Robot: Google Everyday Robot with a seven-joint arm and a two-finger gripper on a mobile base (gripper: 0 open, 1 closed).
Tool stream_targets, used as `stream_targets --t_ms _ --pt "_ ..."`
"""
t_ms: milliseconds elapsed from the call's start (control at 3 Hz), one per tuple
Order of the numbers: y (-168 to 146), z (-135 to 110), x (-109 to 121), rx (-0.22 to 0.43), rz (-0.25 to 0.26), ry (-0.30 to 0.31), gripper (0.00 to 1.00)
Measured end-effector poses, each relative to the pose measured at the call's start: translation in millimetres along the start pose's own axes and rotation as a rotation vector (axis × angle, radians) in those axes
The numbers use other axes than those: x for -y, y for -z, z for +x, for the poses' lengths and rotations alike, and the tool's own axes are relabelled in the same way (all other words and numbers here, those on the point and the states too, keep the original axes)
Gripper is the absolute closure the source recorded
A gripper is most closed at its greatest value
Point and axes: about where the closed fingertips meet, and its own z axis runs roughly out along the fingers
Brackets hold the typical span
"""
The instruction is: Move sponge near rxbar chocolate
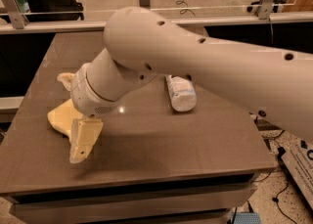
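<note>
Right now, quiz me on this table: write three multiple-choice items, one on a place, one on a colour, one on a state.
1. Where is the gripper?
A. Low over the table, at the sponge
B. At the table's far edge
C. Off the table

2. What colour is the sponge?
A. Green
B. Pale yellow
C. Blue

3. How is the bottle placed?
A. Standing upright
B. Lifted in the air
C. Lying on its side

Answers:
1 A: the gripper hangs just above the tabletop and overlaps the sponge's near edge.
2 B: the foam is pale yellow against the brown top.
3 C: the bottle's long side rests on the table, partly under the arm.
</note>
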Motion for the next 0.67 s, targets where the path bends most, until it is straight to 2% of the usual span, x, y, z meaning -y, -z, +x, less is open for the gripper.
stream_targets --t_ms 667 --pt "-20.1 19.2 -9.3 -0.027 -0.007 -0.063 0.0"
